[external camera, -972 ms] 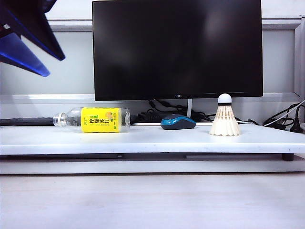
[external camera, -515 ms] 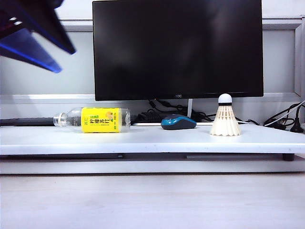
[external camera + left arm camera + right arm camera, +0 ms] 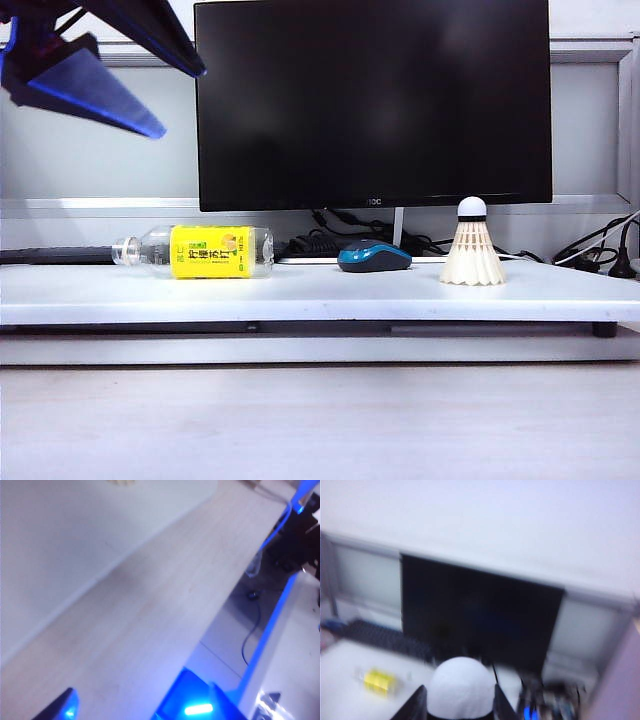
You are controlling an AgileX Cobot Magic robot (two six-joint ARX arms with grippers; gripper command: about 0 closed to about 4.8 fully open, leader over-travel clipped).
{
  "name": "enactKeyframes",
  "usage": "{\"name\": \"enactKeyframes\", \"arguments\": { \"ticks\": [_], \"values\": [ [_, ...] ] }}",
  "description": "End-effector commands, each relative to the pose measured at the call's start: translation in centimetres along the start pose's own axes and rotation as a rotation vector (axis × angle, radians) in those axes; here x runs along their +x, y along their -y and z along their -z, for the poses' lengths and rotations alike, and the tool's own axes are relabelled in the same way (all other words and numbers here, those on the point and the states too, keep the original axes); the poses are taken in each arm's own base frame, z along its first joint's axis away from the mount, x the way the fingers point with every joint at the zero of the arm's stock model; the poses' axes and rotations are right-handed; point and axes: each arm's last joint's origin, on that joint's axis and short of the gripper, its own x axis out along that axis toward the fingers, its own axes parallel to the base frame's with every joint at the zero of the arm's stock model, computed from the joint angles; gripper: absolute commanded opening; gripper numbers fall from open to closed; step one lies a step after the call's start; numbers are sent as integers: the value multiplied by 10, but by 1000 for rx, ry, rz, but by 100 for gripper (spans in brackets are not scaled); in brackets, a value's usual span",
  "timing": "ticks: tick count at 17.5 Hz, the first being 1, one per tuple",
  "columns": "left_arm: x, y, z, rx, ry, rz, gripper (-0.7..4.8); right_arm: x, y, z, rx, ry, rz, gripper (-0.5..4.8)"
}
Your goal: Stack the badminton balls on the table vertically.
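One badminton ball point(image 3: 471, 245) stands upright on the white table point(image 3: 300, 295), right of the middle, with its cork tip up. A second badminton ball point(image 3: 461, 684) shows its rounded white tip between the dark fingers point(image 3: 415, 706) of my right gripper point(image 3: 460, 709), which is shut on it. The right gripper is out of the exterior view. My left gripper point(image 3: 183, 104) hangs high at the upper left, far from both, its blue-lit jaws spread. In the left wrist view the left gripper point(image 3: 132, 707) is open and empty over the pale wood-grain surface.
A clear bottle with a yellow label point(image 3: 200, 251) lies on its side at the table's left. A blue-and-black mouse point(image 3: 374, 256) sits near the middle. Behind stands a large black monitor point(image 3: 372, 100); cables point(image 3: 600, 255) lie at the far right.
My left gripper has moved to the right across the upper left of the exterior view, and its jaws stand wider. The standing badminton ball has not moved.
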Motion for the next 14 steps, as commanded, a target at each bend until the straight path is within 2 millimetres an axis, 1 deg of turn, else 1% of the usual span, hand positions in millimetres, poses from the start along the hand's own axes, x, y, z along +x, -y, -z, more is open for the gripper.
{"name": "enactKeyframes", "arguments": {
  "ticks": [1,2,3,5,6,8,9,11,12,13,14],
  "values": [
    [-1,1,-5,23,42,4,355,-11,-3,32,29,-7,5,148],
    [-1,1,-6,30,54,3,355,-11,-6,47,46,30,4,148],
    [-1,1,-7,31,56,3,355,-10,-7,58,58,58,3,148],
    [-1,1,-6,30,54,3,355,1,-13,91,93,130,-17,148],
    [-1,1,-6,29,52,3,355,11,-15,108,102,152,-15,147],
    [-1,1,-5,25,45,3,355,38,-21,139,102,185,-27,147],
    [-1,1,-5,21,39,3,355,54,-25,156,99,202,-53,147],
    [-1,1,-3,13,24,0,355,82,-30,180,104,234,-77,147],
    [-1,0,-1,8,13,1,355,102,-34,198,115,264,-89,147],
    [0,0,-1,4,7,1,355,117,-36,211,129,295,-94,147],
    [1,0,1,1,3,1,355,127,-38,222,134,320,-93,146]
  ]
}}
